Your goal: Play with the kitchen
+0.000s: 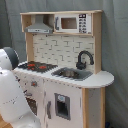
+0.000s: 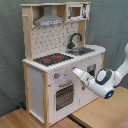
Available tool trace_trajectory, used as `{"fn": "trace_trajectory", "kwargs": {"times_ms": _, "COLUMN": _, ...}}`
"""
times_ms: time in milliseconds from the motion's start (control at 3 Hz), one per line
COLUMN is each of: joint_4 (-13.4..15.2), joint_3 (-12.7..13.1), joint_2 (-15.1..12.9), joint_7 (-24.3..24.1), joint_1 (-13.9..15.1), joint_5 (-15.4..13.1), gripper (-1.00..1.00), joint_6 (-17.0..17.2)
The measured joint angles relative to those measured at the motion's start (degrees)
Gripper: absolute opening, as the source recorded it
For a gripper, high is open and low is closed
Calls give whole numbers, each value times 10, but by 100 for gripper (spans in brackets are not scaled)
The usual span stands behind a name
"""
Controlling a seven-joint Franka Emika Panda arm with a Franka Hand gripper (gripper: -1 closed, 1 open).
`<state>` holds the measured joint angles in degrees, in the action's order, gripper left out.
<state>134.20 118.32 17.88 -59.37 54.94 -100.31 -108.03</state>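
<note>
Grey curtain behind, wood tabletop (image 2: 100, 112) under kitchen (image 2: 60, 65); gripper (image 2: 76, 73) by oven front, finger state unclear.

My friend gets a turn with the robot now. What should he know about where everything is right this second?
Gripper: reaching at the front of the kitchen, right by the knobs above the oven door; open or shut cannot be told.
Kitchen: upright on the wooden tabletop; stovetop, sink and black faucet on top, grey hood above.
Done: arm brought up to the front panel.
Left: nothing visibly moved yet; oven door looks shut, so the playing itself remains.
</note>
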Motion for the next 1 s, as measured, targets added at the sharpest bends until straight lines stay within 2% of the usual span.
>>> {"fn": "trace_trajectory", "kwargs": {"times_ms": 667, "joint_4": 41, "joint_3": 0, "joint_2": -81, "joint_7": 21, "joint_1": -6, "joint_5": -57, "gripper": 100, "joint_6": 52}}
{"fn": "trace_trajectory", "kwargs": {"times_ms": 1000, "joint_4": 76, "joint_3": -1, "joint_2": -115, "joint_7": 21, "joint_1": -6, "joint_5": -77, "gripper": 100, "joint_6": 89}}
